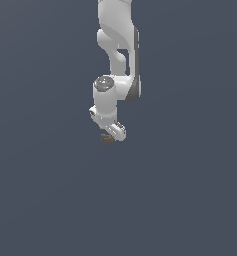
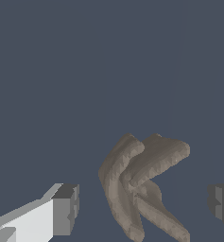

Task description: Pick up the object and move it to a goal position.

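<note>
The object is a brown, lumpy, branching thing lying on the flat grey surface. In the wrist view it sits between my two grey fingertips, one finger on one side and the other finger on the far side, with gaps on both sides. My gripper is open around it, touching nothing. In the exterior view the white arm reaches down from above, and the object shows as a small brown speck just under the gripper.
A plain dark grey surface fills both views. No other objects, containers or edges show.
</note>
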Controlling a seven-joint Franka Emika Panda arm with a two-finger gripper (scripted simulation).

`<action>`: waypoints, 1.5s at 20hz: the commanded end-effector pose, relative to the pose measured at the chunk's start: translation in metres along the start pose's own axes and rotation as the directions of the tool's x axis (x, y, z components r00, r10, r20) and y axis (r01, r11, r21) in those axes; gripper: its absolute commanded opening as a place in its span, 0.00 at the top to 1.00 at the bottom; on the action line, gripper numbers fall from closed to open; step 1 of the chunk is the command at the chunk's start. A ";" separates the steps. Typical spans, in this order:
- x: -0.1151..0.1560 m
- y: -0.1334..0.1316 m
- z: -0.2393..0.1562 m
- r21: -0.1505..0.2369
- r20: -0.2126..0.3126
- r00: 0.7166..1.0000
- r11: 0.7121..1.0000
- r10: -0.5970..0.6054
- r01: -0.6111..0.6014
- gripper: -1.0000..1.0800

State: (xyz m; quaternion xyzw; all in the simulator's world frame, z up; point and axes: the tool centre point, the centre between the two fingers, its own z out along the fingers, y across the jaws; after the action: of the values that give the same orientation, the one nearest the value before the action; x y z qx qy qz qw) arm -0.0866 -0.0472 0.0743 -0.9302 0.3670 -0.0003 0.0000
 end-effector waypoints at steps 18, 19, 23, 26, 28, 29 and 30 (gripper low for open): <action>0.000 0.000 0.032 0.000 0.001 1.000 1.000 0.003 -0.003 1.00; 0.000 0.000 0.032 0.000 0.001 1.000 1.000 0.003 -0.003 1.00; -0.001 -0.003 0.030 0.001 0.000 1.000 1.000 0.003 -0.003 1.00; -0.002 -0.012 0.026 0.001 0.000 1.000 1.000 0.003 -0.003 1.00; -0.003 -0.021 0.022 0.000 -0.001 1.000 1.000 0.003 -0.003 1.00; -0.004 -0.026 0.019 0.000 -0.001 1.000 1.000 0.003 -0.003 1.00; -0.004 -0.032 0.016 0.000 -0.001 1.000 1.000 0.003 -0.003 1.00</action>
State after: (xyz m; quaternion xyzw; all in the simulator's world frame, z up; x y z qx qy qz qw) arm -0.0726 -0.0279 0.0540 -0.9295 0.3687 -0.0004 0.0000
